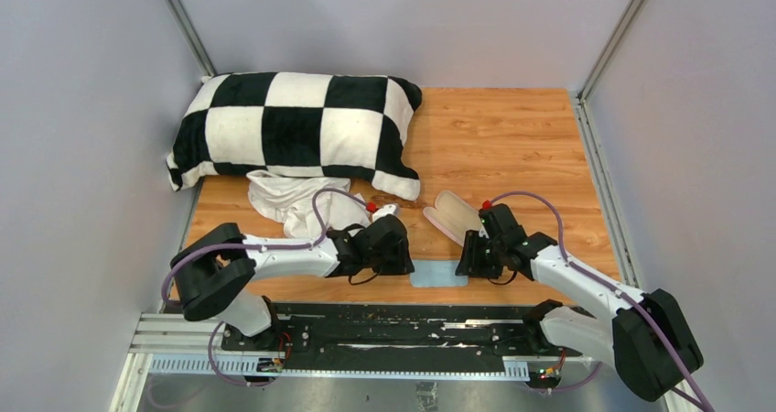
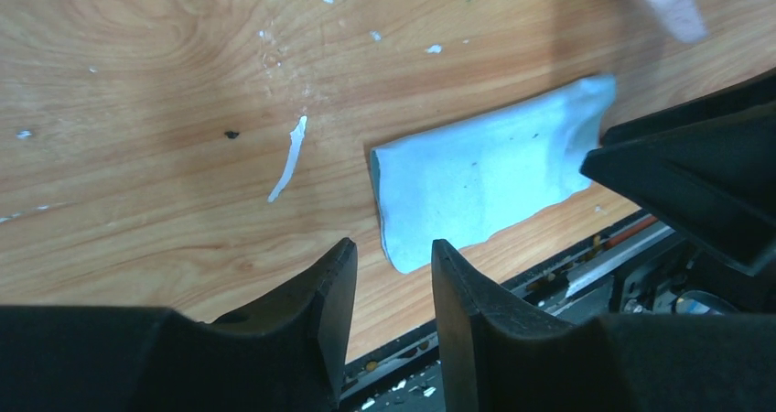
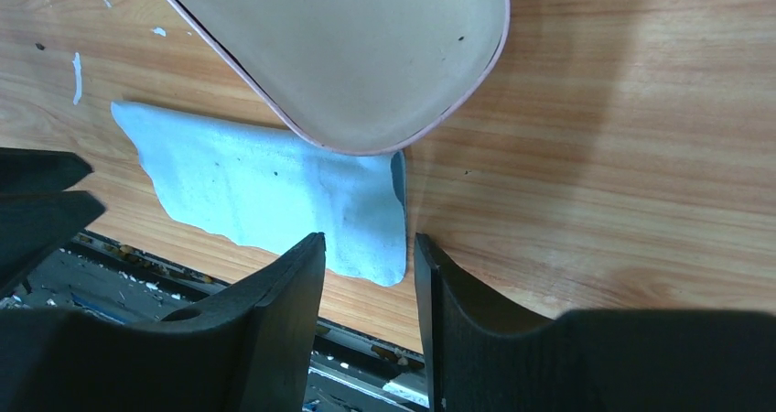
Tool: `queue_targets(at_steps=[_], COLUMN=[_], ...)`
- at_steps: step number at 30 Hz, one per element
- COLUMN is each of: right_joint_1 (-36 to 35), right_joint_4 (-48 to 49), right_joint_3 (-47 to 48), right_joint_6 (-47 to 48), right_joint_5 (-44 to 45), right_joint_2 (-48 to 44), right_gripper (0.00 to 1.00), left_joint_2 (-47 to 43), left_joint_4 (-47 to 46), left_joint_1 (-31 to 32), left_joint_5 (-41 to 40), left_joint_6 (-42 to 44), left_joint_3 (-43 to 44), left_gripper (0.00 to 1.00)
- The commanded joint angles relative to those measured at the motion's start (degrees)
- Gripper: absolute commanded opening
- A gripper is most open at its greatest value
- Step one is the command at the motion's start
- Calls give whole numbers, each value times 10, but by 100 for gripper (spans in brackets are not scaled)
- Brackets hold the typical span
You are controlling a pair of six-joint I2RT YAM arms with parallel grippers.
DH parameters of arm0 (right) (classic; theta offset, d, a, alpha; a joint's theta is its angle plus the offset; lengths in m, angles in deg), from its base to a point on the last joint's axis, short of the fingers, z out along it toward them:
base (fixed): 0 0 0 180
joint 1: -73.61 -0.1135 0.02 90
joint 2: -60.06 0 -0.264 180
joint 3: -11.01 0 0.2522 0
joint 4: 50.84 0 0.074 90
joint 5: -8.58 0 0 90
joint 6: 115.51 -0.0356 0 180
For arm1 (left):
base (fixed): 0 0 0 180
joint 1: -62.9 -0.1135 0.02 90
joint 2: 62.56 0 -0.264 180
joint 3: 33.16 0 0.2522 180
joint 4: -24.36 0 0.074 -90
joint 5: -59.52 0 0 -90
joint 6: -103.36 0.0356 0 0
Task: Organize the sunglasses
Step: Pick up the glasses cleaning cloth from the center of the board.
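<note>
Narrowly parted and empty, left gripper (image 2: 389,279) and right gripper (image 3: 369,275) were poised at opposite ends of blue cloth (image 2: 476,183) by near edge; corners were best pinched low, simultaneously.

Cluster at the near edge of the light wooden tabletop (image 1: 512,137), bulk at the far left.
In the far left corner: black-and-white checkered fabric pillow (image 1: 297,128); just in front, touching it, crumpled white cloth (image 1: 293,201). Right of that cloth, near mid-table: open pink oblong clamshell case (image 1: 455,215), lying aslant. Just in front of the case, at the table's near edge: flat small light-blue cloth (image 1: 437,273), between left gripper (image 2: 393,252) and right gripper (image 3: 369,243).
</note>
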Motion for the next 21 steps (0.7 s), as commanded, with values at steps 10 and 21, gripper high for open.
queue_targets(at_steps=[10,21], right_joint_1=[8,8], right_joint_4=[-21,-19], right_joint_3=[-6,-7], right_joint_6=[8,5], right_joint_5=[4,-1], right_joint_2=[22,21], right_gripper=[42,42], left_joint_2=[25,72], left_joint_4=[-3,-19], left_joint_1=[16,17], left_joint_5=[-5,2], left_joint_6=[13,8], left_joint_3=[10,23], left_gripper=[45,42])
